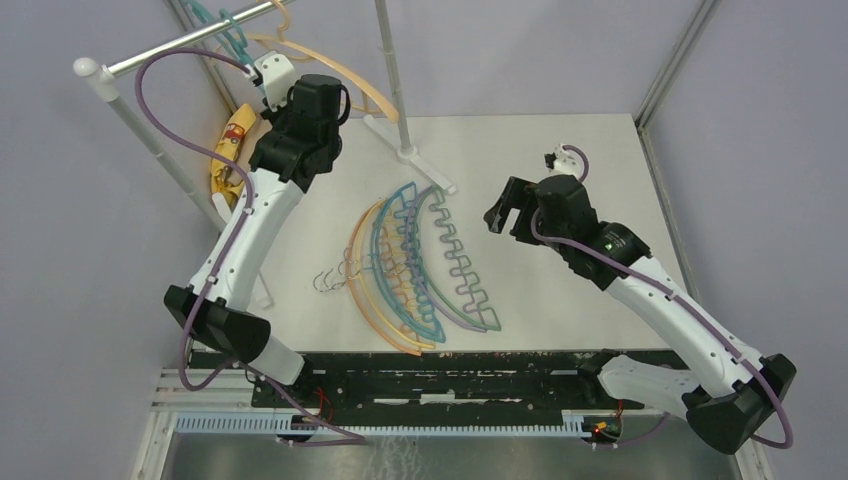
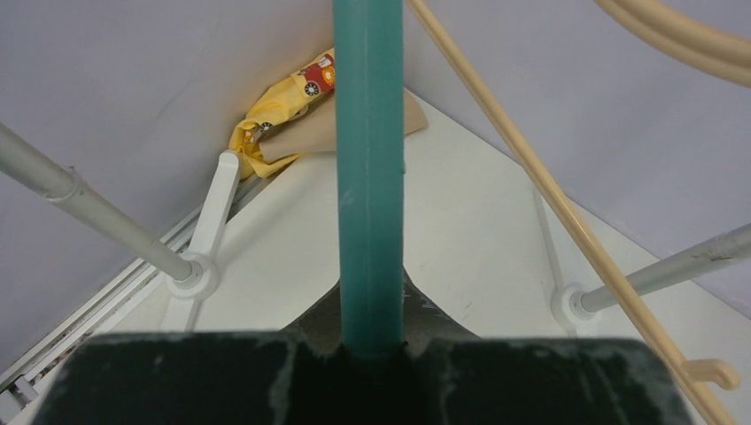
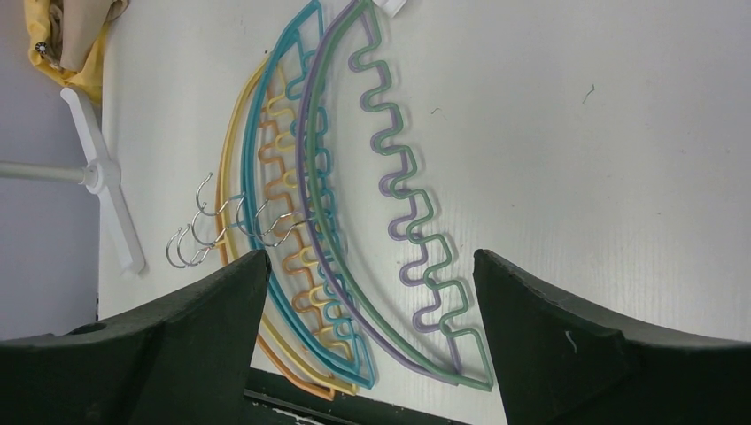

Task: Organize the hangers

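Note:
Several hangers [image 1: 420, 265] lie fanned in a pile on the white table, their metal hooks [image 3: 217, 226] bunched at the left: green [image 3: 400, 181], purple, blue [image 3: 266, 221], yellow and orange ones. My left gripper [image 1: 268, 72] is raised by the rack rail [image 1: 190, 42] and shut on a teal hanger [image 2: 369, 177], whose bar runs straight up from the jaws [image 1: 222, 28]. A tan hanger [image 1: 335, 78] hangs beside it [image 2: 549, 195]. My right gripper [image 3: 370, 258] hovers open to the right of the far end of the pile, holding nothing [image 1: 505, 215].
A yellow and tan cloth [image 1: 230, 145] lies at the back left by the rack's slanted pole [image 1: 150, 140]. The other upright pole [image 1: 392, 75] stands on a white foot [image 1: 425, 168] just behind the pile. Grey walls close the back and sides.

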Available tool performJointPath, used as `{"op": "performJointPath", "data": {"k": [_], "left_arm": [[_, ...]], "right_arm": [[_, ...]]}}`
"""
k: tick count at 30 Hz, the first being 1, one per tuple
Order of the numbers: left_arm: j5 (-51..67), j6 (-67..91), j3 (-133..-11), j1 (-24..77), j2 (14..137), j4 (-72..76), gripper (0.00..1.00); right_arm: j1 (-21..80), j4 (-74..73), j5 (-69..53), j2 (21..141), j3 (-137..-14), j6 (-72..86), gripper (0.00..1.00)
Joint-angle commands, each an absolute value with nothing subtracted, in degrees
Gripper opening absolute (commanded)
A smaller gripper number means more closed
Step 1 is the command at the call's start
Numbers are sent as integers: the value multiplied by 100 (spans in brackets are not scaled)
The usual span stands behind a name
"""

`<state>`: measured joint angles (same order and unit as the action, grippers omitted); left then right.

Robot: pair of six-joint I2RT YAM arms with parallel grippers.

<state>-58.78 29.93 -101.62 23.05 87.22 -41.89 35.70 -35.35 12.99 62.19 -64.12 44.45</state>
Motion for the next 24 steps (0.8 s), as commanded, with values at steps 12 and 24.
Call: {"op": "performJointPath", "data": {"k": [12, 24], "left_arm": [[-4798, 2686, -11568, 2245, 9616, -5189, 3], [-4612, 3037, -9781, 2285, 8121, -4056, 3]], "right_arm": [[3439, -3498, 1319, 5839, -6253, 4280, 90], [3334, -3402, 1212, 5914, -6128, 4252, 90]]}}
